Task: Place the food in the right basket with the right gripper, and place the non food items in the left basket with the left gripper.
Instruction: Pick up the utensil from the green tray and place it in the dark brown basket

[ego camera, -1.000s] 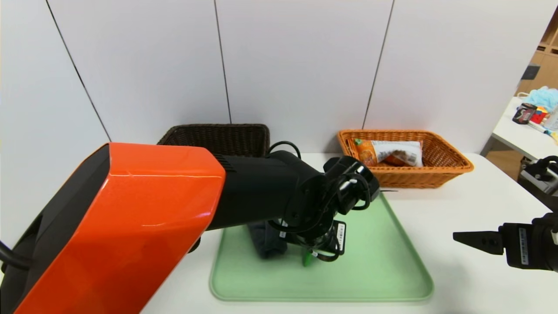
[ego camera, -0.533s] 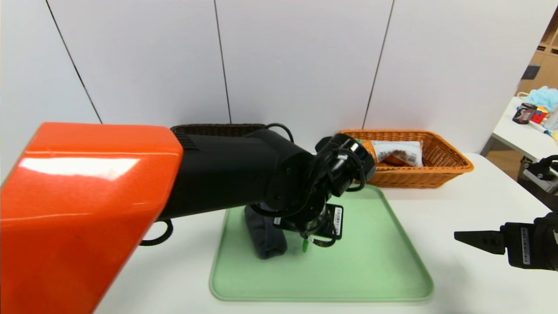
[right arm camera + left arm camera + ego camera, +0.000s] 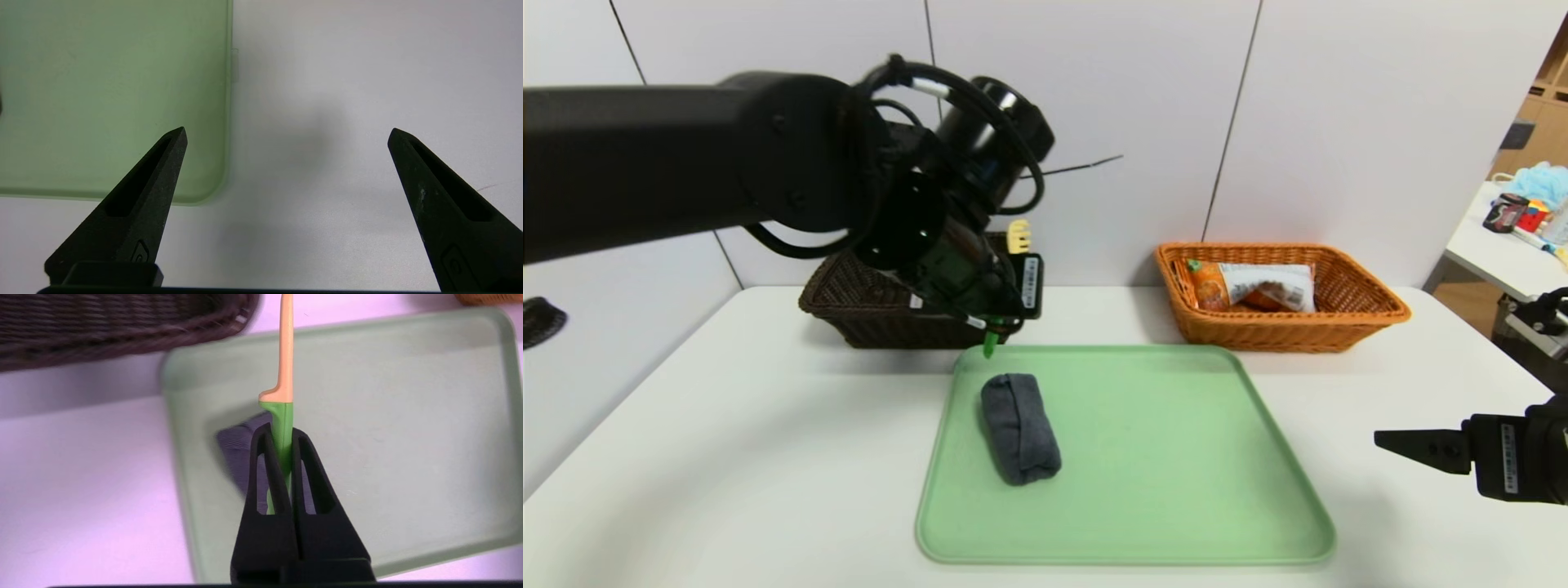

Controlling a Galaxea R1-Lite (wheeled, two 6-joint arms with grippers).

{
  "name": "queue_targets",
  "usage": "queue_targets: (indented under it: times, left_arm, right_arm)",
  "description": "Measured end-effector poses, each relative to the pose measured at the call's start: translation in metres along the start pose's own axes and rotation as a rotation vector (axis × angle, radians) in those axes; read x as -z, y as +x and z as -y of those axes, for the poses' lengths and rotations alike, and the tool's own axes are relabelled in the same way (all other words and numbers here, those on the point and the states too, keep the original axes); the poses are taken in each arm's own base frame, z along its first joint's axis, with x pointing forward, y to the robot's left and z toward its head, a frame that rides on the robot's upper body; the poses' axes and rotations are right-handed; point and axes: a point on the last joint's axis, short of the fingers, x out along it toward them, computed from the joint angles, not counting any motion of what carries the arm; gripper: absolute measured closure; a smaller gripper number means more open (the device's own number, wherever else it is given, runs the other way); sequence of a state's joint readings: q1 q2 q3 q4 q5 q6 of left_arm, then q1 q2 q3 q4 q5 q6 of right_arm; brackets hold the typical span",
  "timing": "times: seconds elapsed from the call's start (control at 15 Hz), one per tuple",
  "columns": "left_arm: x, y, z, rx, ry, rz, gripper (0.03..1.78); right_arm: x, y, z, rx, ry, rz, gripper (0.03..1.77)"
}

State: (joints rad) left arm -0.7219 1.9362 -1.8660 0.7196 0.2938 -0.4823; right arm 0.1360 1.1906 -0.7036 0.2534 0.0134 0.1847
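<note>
My left gripper [image 3: 995, 314] [image 3: 282, 430] is shut on the green handle of the yellow spoon-fork [image 3: 1018, 236] [image 3: 285, 355]. It holds the spoon-fork in the air at the near right corner of the dark brown left basket [image 3: 866, 302] [image 3: 102, 326]. The grey rolled cloth [image 3: 1019, 437] [image 3: 237, 445] lies on the green tray [image 3: 1176, 457], left of its middle. The orange snack bag [image 3: 1258, 286] lies inside the orange-tan right basket [image 3: 1372, 314]. My right gripper [image 3: 1380, 441] [image 3: 286, 132] hovers open and empty over the table, right of the tray.
The baskets stand against the white wall panels at the table's back edge. The tray's corner [image 3: 102, 81] lies just beside the right gripper. A side table with small items [image 3: 1527, 212] stands at the far right.
The left arm has lifted off the tray with the spoon-fork and swung up and back left to the dark basket. The grey cloth is now uncovered. The right arm has not moved.
</note>
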Motion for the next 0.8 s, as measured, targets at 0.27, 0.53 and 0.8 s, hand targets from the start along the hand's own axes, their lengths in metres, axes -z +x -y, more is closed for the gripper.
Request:
queue_targets:
  times: [0.27,0.53,0.8]
  left_arm:
    - [-0.024,-0.025,-0.046,-0.063,0.07,0.075,1.76]
    - [-0.039,-0.019,-0.089,-0.159,0.243,0.078,1.76]
    - [-0.047,0.015,-0.111,-0.22,0.499,0.049,1.76]
  right_arm:
    - [0.0,0.0,0.0,-0.002,-0.001,0.001,0.1]
    - [0.0,0.0,0.0,0.001,-0.003,-0.001,0.1]
    - [0.001,0.0,0.0,0.0,0.001,-0.002,0.1]
